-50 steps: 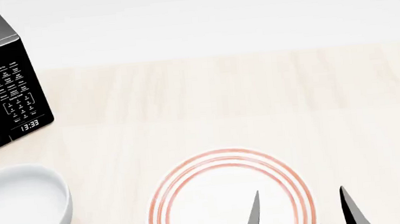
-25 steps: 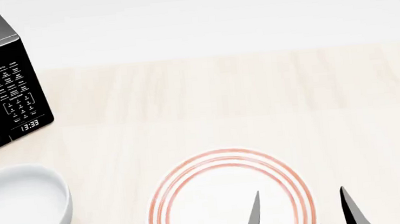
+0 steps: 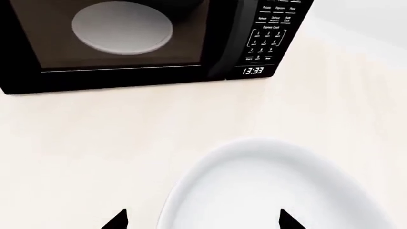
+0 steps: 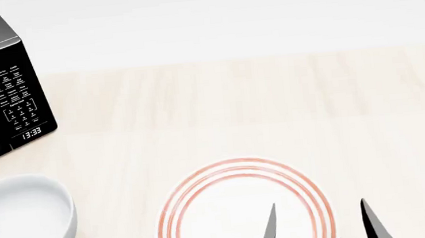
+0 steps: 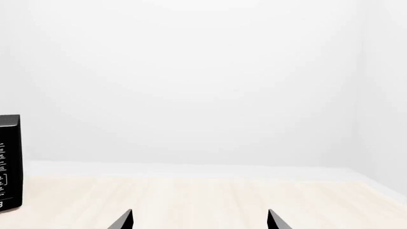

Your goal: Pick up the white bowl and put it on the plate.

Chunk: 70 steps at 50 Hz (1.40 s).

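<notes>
Straddling the white bowl rim, left gripper spread

Both claws are spread wide: the left claw angled downward, the right claw level.

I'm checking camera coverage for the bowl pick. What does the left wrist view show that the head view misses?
Only the left wrist view shows the microwave's glass door with the greyish disc inside, and both tips of the open left pincer astride the near rim of the white bowl. Only the head view shows the plate and the open right pincer. Both show the bowl, the microwave's keypad and the table.
</notes>
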Available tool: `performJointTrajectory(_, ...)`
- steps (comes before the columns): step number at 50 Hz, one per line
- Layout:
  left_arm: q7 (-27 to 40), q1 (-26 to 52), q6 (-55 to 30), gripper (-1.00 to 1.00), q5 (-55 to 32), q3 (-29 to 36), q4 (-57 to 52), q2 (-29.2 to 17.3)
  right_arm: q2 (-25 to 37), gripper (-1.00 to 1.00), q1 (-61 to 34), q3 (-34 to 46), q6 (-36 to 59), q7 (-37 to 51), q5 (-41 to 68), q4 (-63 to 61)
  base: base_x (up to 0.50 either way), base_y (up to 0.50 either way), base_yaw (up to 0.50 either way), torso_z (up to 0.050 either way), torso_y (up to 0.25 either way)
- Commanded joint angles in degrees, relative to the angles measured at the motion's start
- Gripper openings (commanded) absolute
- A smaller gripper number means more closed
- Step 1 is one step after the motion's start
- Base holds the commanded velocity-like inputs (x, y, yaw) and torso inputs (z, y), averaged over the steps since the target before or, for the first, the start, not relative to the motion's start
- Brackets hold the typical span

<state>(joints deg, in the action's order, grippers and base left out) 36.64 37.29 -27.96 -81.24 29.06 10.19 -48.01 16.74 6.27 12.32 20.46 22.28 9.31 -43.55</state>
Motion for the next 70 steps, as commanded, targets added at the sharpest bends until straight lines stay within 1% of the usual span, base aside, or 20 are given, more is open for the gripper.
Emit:
performJointTrajectory(1,-0.5,-1.3,0.8,1.00,0.7,0.4,1.4,0.7,0.3,1.00,-0.1,0.4,-0.1,0.3,0.2,0.1,0.00,0.00,0.00,0.000,0.000)
performJointTrajectory(19,0.4,-2.6,1.2,1.00,0.0,0.0,1.6,0.9,0.7,1.00,-0.1,0.8,-0.5,0.8,0.5,0.6,0.00,0.00,0.00,0.000,0.000)
performJointTrajectory(30,-1.3,-1.0,1.2,1.00,1.6,0.8,5.9,2.5,1.0,1.00,-0.2,1.0,-0.9,1.0,0.6,1.3,0.00,0.00,0.00,0.000,0.000)
performJointTrajectory(44,-1.2,-1.4,1.3,1.00,1.7,0.9,6.3,2.9,1.3,1.00,-0.3,1.3,-0.8,1.4,0.8,0.9,0.00,0.00,0.00,0.000,0.000)
performJointTrajectory(58,-2.6,-0.4,1.9,1.00,3.0,1.7,10.0,4.8,1.6,1.00,-0.1,1.7,-1.2,1.8,0.9,1.0,0.00,0.00,0.00,0.000,0.000)
performJointTrajectory(70,-3.0,-0.6,2.2,1.00,3.5,1.7,10.8,4.9,1.9,1.00,-0.4,1.9,-1.4,1.9,1.2,1.4,0.00,0.00,0.00,0.000,0.000)
